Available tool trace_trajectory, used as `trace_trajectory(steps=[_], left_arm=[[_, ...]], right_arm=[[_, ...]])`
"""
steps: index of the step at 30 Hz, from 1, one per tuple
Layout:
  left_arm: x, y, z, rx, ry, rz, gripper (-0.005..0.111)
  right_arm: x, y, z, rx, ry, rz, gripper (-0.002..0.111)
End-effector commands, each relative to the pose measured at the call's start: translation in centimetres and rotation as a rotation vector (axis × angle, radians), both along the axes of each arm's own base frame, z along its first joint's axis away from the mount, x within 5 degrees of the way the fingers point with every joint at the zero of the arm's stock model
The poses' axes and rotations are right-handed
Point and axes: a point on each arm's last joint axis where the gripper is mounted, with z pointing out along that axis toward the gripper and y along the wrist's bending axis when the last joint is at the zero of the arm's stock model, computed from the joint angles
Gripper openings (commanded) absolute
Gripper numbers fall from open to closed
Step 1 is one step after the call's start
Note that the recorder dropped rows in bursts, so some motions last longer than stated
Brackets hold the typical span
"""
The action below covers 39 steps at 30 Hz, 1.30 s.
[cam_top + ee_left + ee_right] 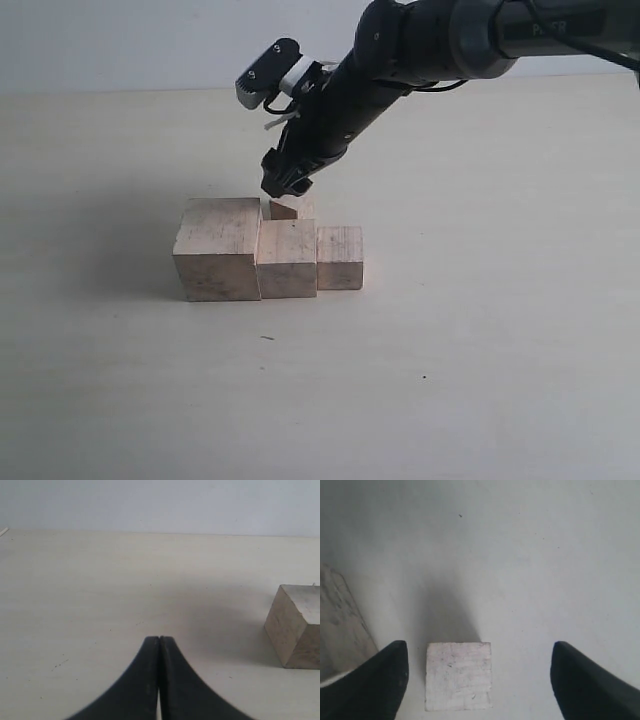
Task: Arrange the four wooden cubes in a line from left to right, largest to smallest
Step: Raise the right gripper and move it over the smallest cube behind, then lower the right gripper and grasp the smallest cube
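Three wooden cubes stand in a touching row in the exterior view: the largest cube [218,248] on the left, a medium cube [287,258] beside it, and a smaller cube [340,257] on the right. The smallest cube [285,209] sits behind the row, partly hidden by the medium one. My right gripper [287,187] hovers just above it, open. The right wrist view shows the smallest cube [458,675] on the table between the spread fingers of the right gripper [479,650], nearer one finger and touching neither. My left gripper [159,639] is shut on nothing, away from the largest cube [295,627].
The pale table [480,330] stretches bare around the cubes, with a white wall behind it. The side of a bigger cube [340,615] shows at the edge of the right wrist view, close to one finger.
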Motion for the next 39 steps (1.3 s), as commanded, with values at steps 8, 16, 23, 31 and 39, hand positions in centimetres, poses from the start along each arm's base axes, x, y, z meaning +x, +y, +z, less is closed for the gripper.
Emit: trace_trajectory(steps=[8,16,23,31,39], left_arm=[[0.0,0.0,0.0,0.0,-0.014,0.005,0.0],[0.0,0.0,0.0,0.0,-0.014,0.005,0.0],[0.0,0.0,0.0,0.0,-0.014,0.005,0.0],[0.0,0.0,0.0,0.0,-0.014,0.005,0.0],[0.0,0.0,0.0,0.002,-0.014,0.004,0.0]], right_arm=[[0.0,0.2,0.3,0.015,-0.01,0.015,0.074],[0.0,0.2,0.2,0.01,-0.016,0.028,0.074],[0.0,0.3,-1.3,0.0,0.013,0.024,0.074],[0.2,0.4,-2.2,-0.008,0.014,0.018,0.074],[0.3,0.3,-3.0,-0.016,0.021,0.014,0.071]])
